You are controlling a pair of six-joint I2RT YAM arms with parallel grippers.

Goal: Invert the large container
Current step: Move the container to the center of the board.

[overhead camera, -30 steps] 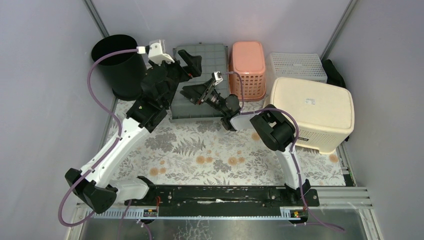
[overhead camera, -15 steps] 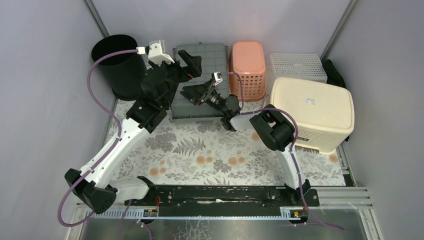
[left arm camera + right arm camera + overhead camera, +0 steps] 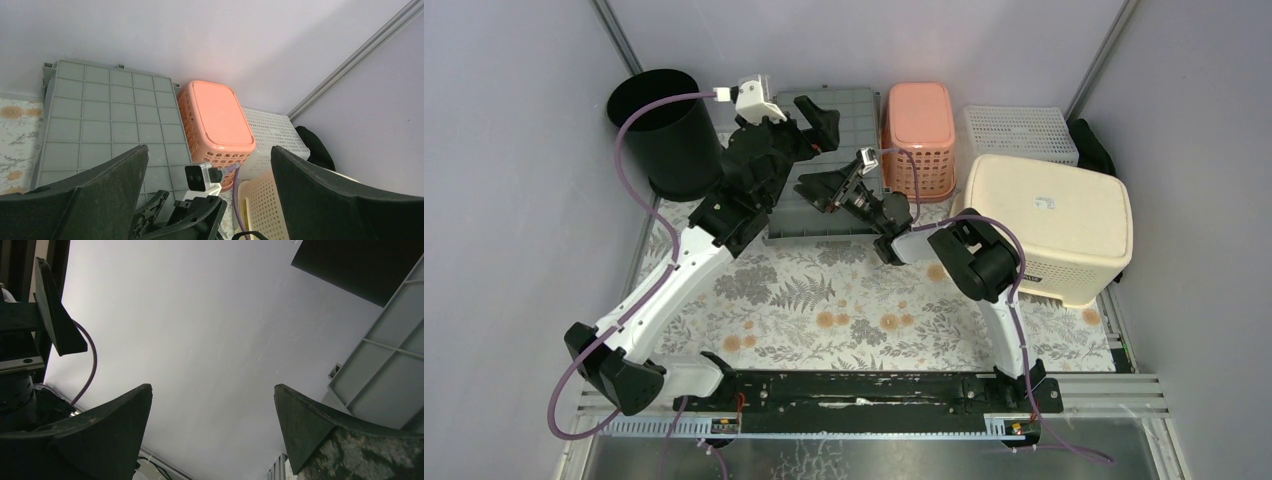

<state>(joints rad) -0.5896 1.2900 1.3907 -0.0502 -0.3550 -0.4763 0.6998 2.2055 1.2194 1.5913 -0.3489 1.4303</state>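
The large grey container point(image 3: 856, 112) lies against the back wall with its ribbed grid underside facing up. It also shows in the left wrist view point(image 3: 100, 115) and at the right edge of the right wrist view point(image 3: 390, 370). My left gripper point(image 3: 817, 113) is open and empty, hovering above the container's far half point(image 3: 209, 148). My right gripper point(image 3: 821, 186) is open and empty just above the container's near half, and its camera looks up at the wall point(image 3: 213, 386). Neither gripper touches the container.
A black bucket point(image 3: 664, 125) stands at the back left. A pink basket point(image 3: 919, 135), a white mesh basket point(image 3: 1021, 133) and a big cream basket point(image 3: 1049, 225) lie bottom up to the right. A dark object point(image 3: 1092, 145) sits in the back right corner. The floral mat point(image 3: 844, 310) covers the front.
My left arm has shifted a little to the right and toward the back. My right gripper has moved slightly right. The grey container has not moved.
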